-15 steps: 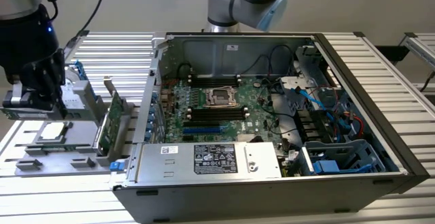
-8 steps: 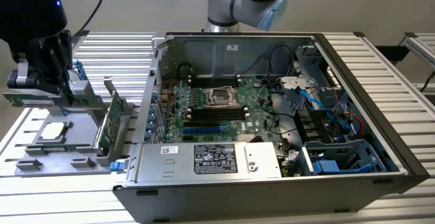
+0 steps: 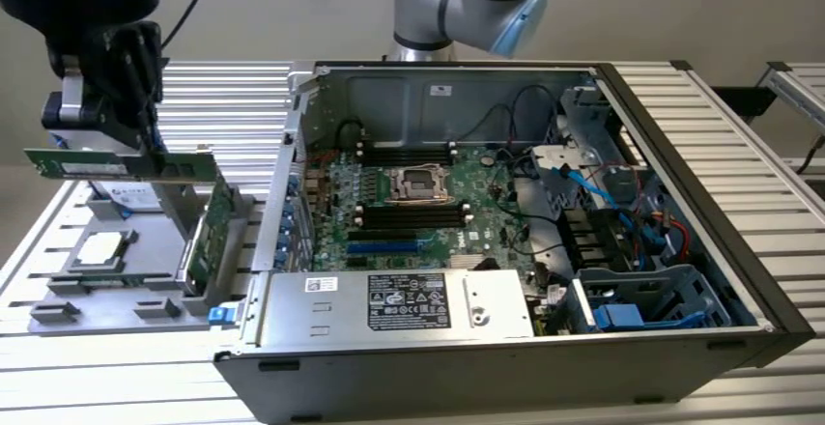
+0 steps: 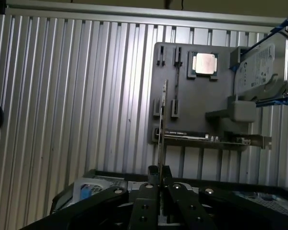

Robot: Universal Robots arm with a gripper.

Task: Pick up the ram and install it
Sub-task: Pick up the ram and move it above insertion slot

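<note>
Ribbed aluminium desk lies beneath the black end effector, its fingers clamped on the ram, a long, thin green circuit-board stick. Light, stiff and likely fragile, the stick is best gripped by its flat faces near mid-length, as here, and hangs above the grey parts tray.

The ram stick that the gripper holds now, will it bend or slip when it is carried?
Probably stiff: the ram juts straight from both sides of the gripper without sagging. It could twist, since only a short stretch is pinched.
</note>
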